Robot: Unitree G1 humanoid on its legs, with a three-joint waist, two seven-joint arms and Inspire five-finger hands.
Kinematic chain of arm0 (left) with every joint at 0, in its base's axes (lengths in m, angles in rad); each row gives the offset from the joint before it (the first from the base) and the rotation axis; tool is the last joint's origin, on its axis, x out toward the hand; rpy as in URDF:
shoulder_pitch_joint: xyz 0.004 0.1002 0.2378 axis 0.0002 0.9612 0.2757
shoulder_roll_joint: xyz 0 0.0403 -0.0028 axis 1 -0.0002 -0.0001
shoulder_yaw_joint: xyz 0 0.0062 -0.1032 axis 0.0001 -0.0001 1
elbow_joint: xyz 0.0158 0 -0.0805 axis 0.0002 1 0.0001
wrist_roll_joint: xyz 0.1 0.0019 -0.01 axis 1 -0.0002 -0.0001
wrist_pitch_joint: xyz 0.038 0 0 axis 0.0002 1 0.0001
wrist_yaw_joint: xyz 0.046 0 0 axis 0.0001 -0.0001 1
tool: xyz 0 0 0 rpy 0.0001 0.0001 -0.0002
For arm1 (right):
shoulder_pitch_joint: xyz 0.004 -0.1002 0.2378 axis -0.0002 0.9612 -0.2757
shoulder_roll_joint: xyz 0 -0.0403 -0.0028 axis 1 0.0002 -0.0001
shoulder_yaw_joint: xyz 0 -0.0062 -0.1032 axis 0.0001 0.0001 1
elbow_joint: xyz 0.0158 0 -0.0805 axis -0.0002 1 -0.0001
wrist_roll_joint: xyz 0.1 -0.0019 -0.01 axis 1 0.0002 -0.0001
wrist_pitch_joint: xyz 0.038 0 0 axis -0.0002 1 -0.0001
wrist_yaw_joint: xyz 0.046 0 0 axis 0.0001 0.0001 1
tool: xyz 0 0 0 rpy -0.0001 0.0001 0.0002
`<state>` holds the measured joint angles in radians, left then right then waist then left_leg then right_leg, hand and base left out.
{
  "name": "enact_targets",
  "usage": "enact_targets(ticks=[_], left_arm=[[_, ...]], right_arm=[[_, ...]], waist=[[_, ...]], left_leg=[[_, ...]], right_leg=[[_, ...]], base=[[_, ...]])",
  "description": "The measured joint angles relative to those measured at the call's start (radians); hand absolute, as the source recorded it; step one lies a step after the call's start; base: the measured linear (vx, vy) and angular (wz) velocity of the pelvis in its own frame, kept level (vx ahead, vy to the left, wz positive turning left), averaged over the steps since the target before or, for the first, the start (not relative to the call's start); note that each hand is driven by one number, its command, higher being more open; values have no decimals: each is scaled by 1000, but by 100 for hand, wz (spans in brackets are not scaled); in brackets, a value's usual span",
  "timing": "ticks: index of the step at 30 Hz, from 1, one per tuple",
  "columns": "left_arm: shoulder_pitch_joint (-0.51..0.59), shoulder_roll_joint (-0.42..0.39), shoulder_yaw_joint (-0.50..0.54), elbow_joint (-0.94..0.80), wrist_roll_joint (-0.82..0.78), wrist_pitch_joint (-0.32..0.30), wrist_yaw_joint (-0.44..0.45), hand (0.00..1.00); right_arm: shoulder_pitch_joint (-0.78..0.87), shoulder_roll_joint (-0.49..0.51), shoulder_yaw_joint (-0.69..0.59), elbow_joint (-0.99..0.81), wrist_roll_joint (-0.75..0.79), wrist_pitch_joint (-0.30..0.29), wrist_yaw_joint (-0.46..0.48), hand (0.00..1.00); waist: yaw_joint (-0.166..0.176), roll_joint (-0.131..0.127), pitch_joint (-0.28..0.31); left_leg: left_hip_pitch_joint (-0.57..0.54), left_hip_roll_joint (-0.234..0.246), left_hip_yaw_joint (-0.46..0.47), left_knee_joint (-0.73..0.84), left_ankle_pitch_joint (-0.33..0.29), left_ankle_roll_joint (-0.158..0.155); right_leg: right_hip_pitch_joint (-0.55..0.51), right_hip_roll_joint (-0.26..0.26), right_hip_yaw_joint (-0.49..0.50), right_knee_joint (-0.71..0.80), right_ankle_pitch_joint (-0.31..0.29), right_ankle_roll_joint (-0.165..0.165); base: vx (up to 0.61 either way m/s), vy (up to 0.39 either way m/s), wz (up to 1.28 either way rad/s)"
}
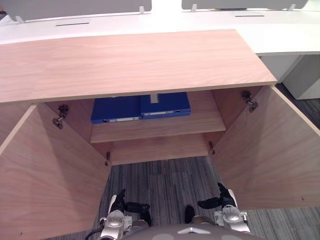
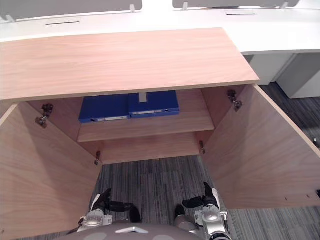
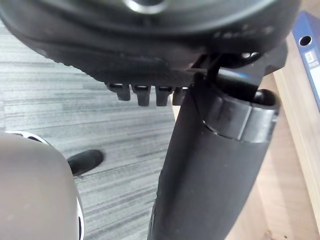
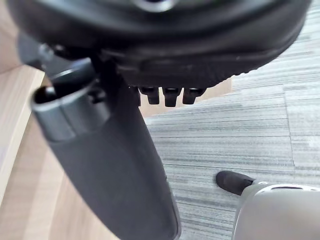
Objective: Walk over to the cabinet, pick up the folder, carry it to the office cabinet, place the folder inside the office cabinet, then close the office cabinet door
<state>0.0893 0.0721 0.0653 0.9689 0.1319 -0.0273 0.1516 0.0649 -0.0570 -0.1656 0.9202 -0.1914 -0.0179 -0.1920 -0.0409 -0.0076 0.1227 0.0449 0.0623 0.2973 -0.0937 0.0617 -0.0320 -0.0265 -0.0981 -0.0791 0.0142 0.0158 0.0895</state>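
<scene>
Two blue folders lie flat side by side on the upper shelf (image 1: 160, 128) of the open wooden cabinet (image 1: 130, 62), one on the left (image 1: 116, 109) and one on the right (image 1: 165, 105). A corner of a blue folder (image 3: 307, 45) also shows in the left wrist view. My left hand (image 1: 120, 204) hangs low over the carpet in front of the cabinet, fingers relaxed, thumb out, holding nothing. My right hand (image 1: 222, 199) hangs the same way on the other side, also with nothing in it. Both hands are well below and in front of the folders.
Both cabinet doors stand swung wide, the left door (image 1: 45, 170) and the right door (image 1: 270, 150), flanking the grey striped carpet (image 1: 165, 182) between them. A white desk (image 1: 280, 35) runs behind the cabinet. A lower shelf (image 1: 160, 149) sits under the folders.
</scene>
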Motion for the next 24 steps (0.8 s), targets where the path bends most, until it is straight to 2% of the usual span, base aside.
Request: enact_targets(ticks=[9, 13, 18, 20, 24], left_arm=[[-18, 1, 1, 55, 36, 17, 13, 100], [-27, 1, 1, 56, 37, 20, 13, 100], [-63, 0, 0, 55, 52, 18, 16, 100], [-60, 0, 0, 55, 72, 17, 16, 100], [-39, -2, -2, 55, 78, 17, 14, 100]], right_arm=[[71, 28, -217, -15, 221, 2, -28, 100], [91, 55, -310, -109, 312, 1, -61, 100], [106, 52, -370, -290, 310, -2, -108, 100], [104, 51, -381, -349, 308, -2, -126, 100], [49, 21, -407, -454, 288, -3, -156, 100]], waist=[[-29, 3, -41], [-67, 5, -40], [-86, 15, -34], [-100, 16, -33], [-106, 31, -19]], left_leg=[[52, 4, 171, 7, -50, -10], [73, 13, 217, 39, -94, -4], [73, 19, 275, 112, -156, -7], [72, 19, 282, 124, -166, -9], [70, 17, 314, 135, -181, -21]], right_leg=[[-34, 38, 182, -15, 34, -11], [-43, 57, 267, -16, 42, -10], [-63, 62, 342, 0, 45, -5], [-68, 61, 351, 0, 46, -3], [-83, 63, 382, -6, 56, 3]], base=[[53, 36, -63], [62, -5, -67], [-8, -5, -49], [-53, -9, -21], [-43, -9, -23]])
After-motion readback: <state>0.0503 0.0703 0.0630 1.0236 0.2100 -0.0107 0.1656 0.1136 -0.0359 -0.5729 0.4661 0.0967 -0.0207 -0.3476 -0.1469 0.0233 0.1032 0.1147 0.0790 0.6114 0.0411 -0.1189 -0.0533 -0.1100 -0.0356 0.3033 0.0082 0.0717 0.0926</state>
